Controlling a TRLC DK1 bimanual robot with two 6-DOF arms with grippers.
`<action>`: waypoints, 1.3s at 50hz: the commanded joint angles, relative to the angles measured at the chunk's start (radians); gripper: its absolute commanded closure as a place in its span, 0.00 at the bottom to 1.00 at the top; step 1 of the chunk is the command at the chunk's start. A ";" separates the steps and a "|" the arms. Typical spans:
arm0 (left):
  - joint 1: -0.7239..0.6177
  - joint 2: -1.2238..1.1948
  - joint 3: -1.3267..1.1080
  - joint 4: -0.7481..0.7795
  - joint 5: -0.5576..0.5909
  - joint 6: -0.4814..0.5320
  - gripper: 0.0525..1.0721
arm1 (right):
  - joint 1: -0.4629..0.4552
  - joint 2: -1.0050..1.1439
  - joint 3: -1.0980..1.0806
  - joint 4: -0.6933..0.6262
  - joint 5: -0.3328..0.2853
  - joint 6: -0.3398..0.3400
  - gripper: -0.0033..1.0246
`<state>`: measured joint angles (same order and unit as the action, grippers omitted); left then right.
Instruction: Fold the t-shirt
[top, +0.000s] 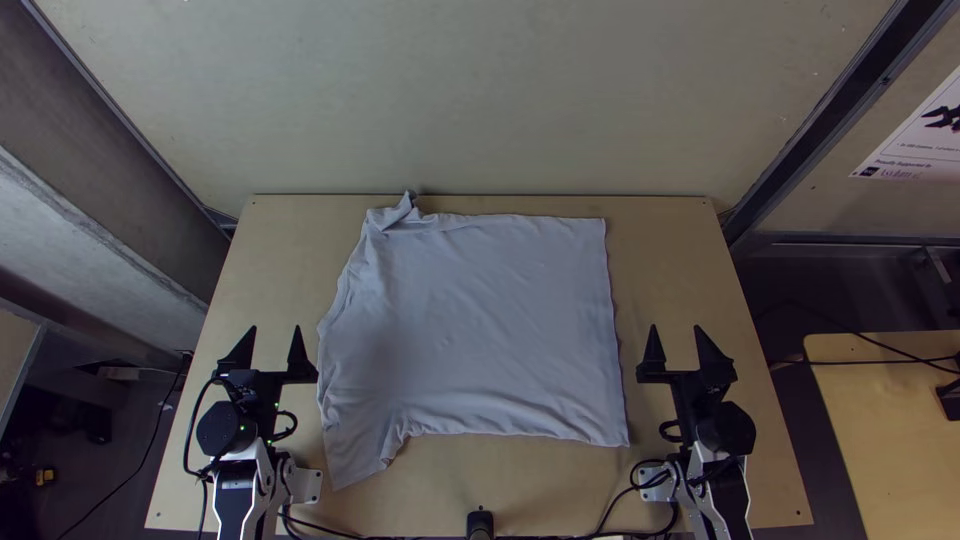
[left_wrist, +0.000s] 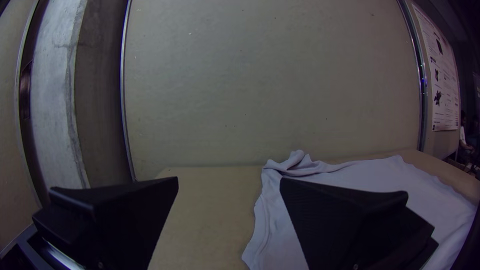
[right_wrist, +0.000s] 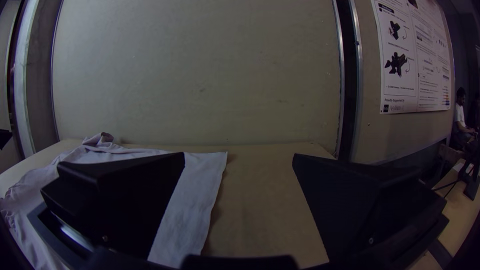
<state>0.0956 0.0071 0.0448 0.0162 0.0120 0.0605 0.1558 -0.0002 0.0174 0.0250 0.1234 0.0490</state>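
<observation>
Well, the t-shirt (top: 490, 330) lies mostly spread on the tabletop (top: 665, 250), between the left end effector (top: 275, 328) and the right end effector (top: 676, 328), its left edge just beside the left one. Its bunched corner sits farther ahead of the left one. Both have fingers wide apart, gripping nothing.

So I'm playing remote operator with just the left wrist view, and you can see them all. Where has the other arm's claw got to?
Observer: In the top view, the right gripper is off the right side of the t-shirt, not touching it.
Visitor: And the t-shirt's near side, below my picture: is that one straight line?
Observer: No, a flap at its left end juts out nearer than the rest.
</observation>
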 joint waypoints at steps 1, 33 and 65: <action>0.003 -0.007 -0.042 -0.028 0.006 -0.008 0.04 | -0.004 -0.003 -0.013 -0.011 0.004 0.008 0.04; 0.003 -0.007 -0.042 -0.028 0.006 -0.008 0.04 | -0.002 -0.003 -0.013 -0.011 0.004 0.008 0.04; -0.002 -0.007 -0.042 -0.028 0.006 -0.048 0.04 | 0.007 -0.001 -0.013 -0.011 0.002 0.018 0.04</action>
<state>0.0952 0.0071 0.0448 0.0162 0.0120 0.0395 0.1558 -0.0002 0.0174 0.0250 0.1234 0.0494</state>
